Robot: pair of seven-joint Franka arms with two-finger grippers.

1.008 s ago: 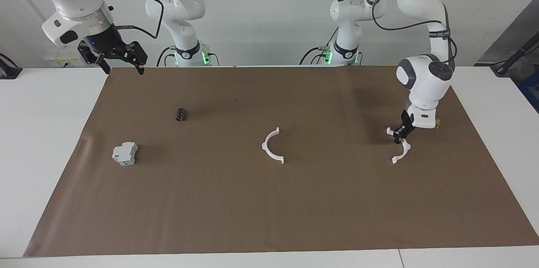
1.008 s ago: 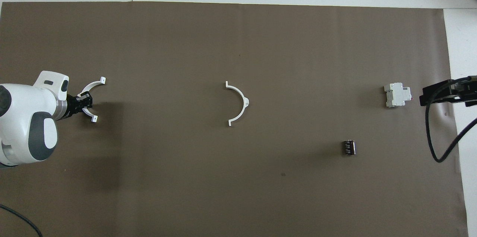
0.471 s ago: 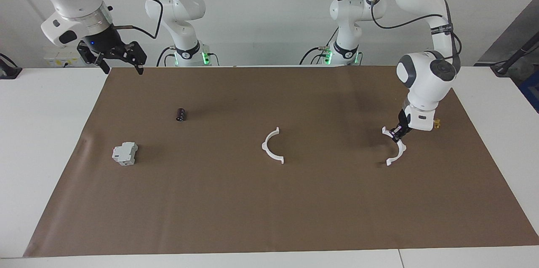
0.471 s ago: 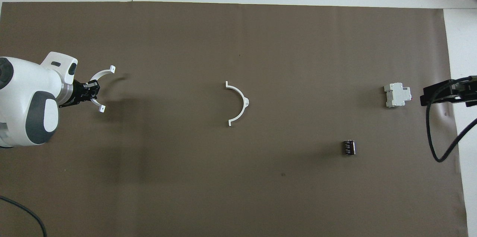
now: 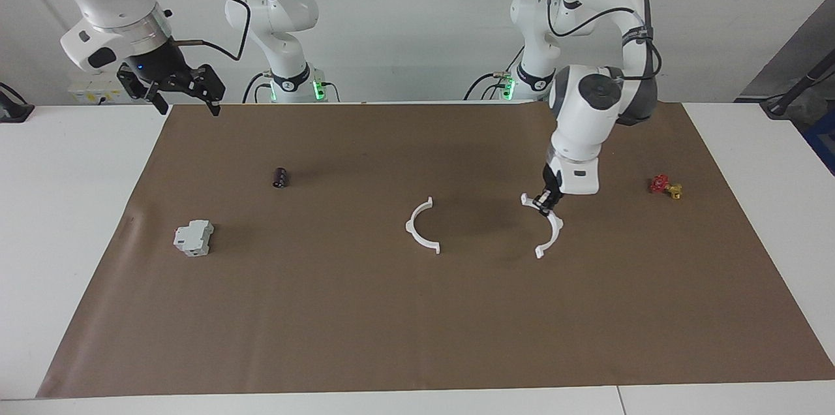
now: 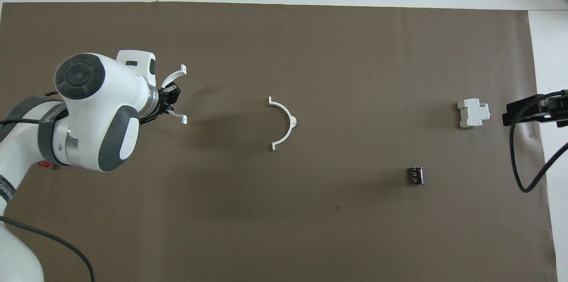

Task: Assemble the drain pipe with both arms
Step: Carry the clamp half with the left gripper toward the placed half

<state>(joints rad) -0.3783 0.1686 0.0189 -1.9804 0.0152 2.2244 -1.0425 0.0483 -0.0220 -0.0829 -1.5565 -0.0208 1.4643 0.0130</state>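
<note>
Half-ring (image 5: 550, 230) pinched in the left tool (image 5: 543, 200) hangs toward the left arm's end from the lying half-ring (image 5: 421, 226), open sides facing; right tool (image 5: 184, 90) waits wide.

A white half-ring (image 5: 422, 227) and a grey-white block (image 5: 193, 237) lie on plain brown paper (image 5: 417, 323) beside a red-and-yellow valve (image 5: 665, 186).
</note>
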